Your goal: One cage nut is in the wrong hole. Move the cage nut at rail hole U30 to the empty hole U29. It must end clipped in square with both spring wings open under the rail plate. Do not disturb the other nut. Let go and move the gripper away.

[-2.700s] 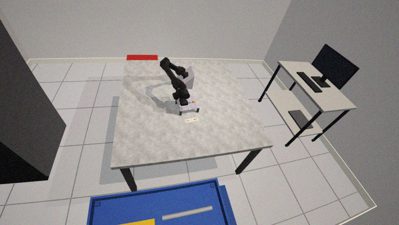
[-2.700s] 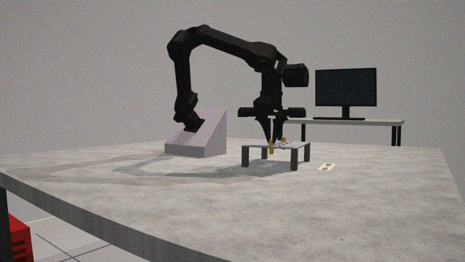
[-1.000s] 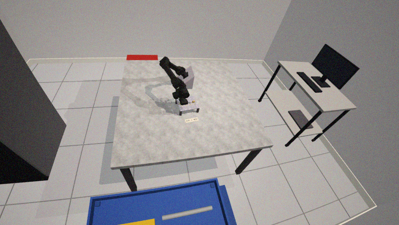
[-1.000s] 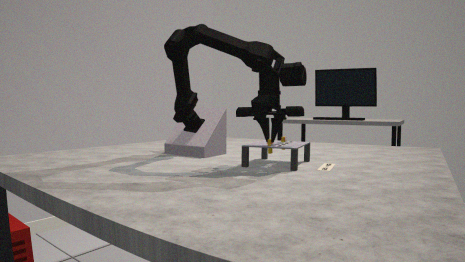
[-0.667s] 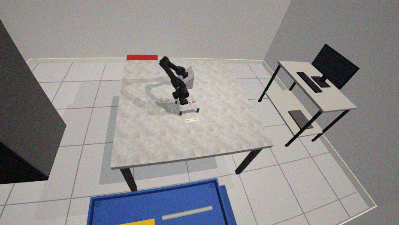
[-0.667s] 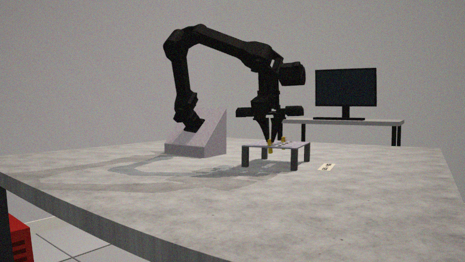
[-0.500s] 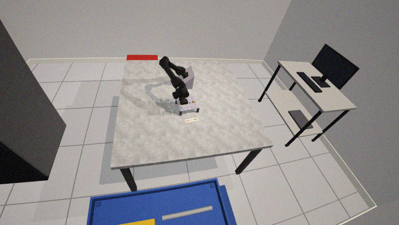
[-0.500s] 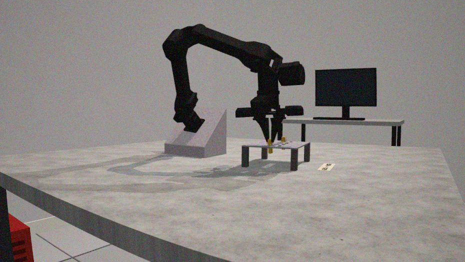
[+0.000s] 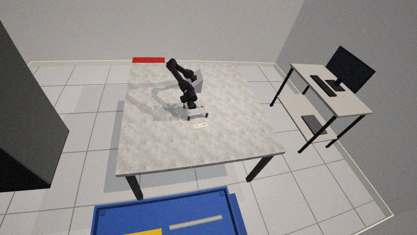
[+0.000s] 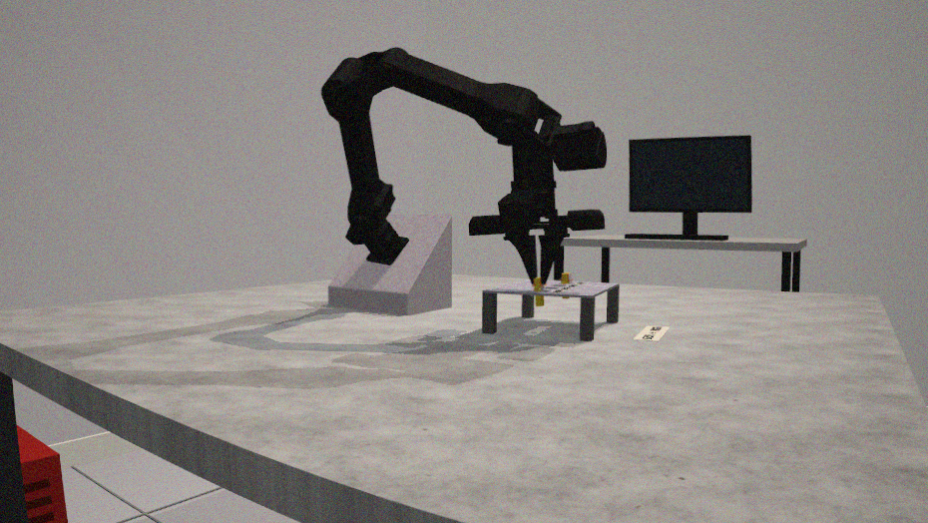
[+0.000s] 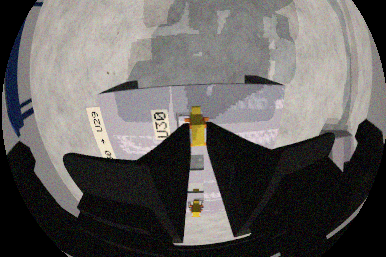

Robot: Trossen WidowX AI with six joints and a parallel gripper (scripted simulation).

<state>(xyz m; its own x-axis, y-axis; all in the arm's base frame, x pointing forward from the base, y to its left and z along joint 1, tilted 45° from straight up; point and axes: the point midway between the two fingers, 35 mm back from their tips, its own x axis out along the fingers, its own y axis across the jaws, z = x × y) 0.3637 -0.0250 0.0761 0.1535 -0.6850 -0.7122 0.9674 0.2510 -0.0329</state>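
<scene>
Mottled grey bench (image 9: 159, 146) (image 10: 616, 421) (image 11: 75, 42), set before plain walls, carries the work inward from all four edges. At its subject is the nut (image 10: 538, 298) (image 11: 198, 136), upright beside the U30 label (image 11: 161, 127), with yellow showing above and below the rail (image 9: 199, 113) (image 10: 506, 288) (image 11: 260, 114); it is therefore judged to be seated through its original hole. The gripper (image 9: 191, 105) (image 10: 538, 282) (image 11: 197, 128) points down and is clamped on the nut, its two fingers pressing opposite sides, presumably so that it can be squeezed and drawn straight out. Orange details flank the nut, perhaps the spring wings; whether they are free cannot be told. A grey square opening (image 11: 197, 162) next in line is probably U29, the intended seat. Beyond it stands the other nut (image 9: 201, 106) (image 10: 565, 277) (image 11: 196, 208), apart from the fingers; a straight lift would keep it undisturbed, whereas a tilt might jam the held one. Legs raise the rail off the bench, presumably leaving room for wings beneath. Between the rail and the bench's near edge (top view) lies a card (image 9: 200, 124) (image 10: 651, 333) (image 11: 100, 132), apparently the move order. Toward the far edge, a sloped block (image 9: 198, 86) (image 10: 427, 277) (image 11: 344, 139) supports the arm (image 9: 178, 76) (image 10: 437, 82), which arches over to reach down vertically.
</scene>
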